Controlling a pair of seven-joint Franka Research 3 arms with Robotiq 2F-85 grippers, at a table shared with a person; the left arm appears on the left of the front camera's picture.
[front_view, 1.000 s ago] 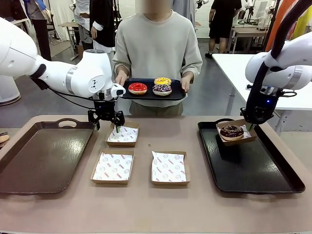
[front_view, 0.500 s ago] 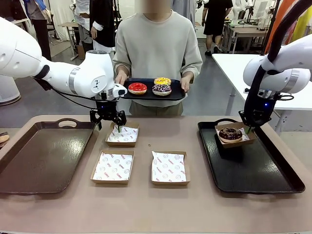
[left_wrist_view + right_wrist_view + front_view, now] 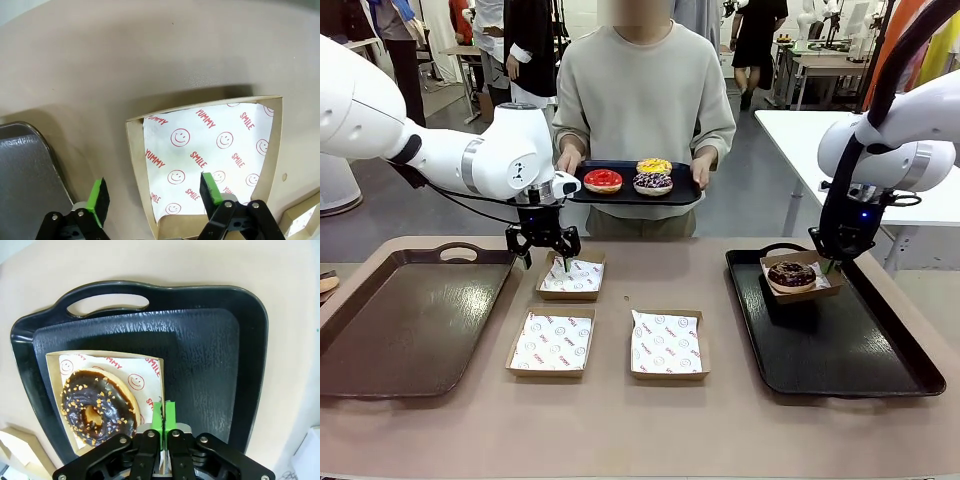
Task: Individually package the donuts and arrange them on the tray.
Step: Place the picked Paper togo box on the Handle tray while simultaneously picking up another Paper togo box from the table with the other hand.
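Note:
A dark chocolate donut [image 3: 792,273] [image 3: 97,407] lies in a paper-lined cardboard box [image 3: 60,365] at the far corner of the black tray [image 3: 840,350]. My right gripper [image 3: 830,262] [image 3: 164,415] is shut on that box's side wall. Across the table a person holds a small black tray [image 3: 635,196] carrying a red donut [image 3: 602,180], a yellow donut [image 3: 653,166] and a sprinkled chocolate donut [image 3: 652,183]. My left gripper [image 3: 545,257] [image 3: 154,194] stands open, its fingers astride the wall of an empty box [image 3: 571,277] [image 3: 210,145].
Two more empty paper-lined boxes [image 3: 553,342] [image 3: 668,343] lie in the middle of the table. A large brown tray [image 3: 400,320] with nothing on it sits at the left. The black tray's near half is bare.
My right gripper has lowered the box with the chocolate donut onto the black tray. My left gripper has edged slightly right over the empty box.

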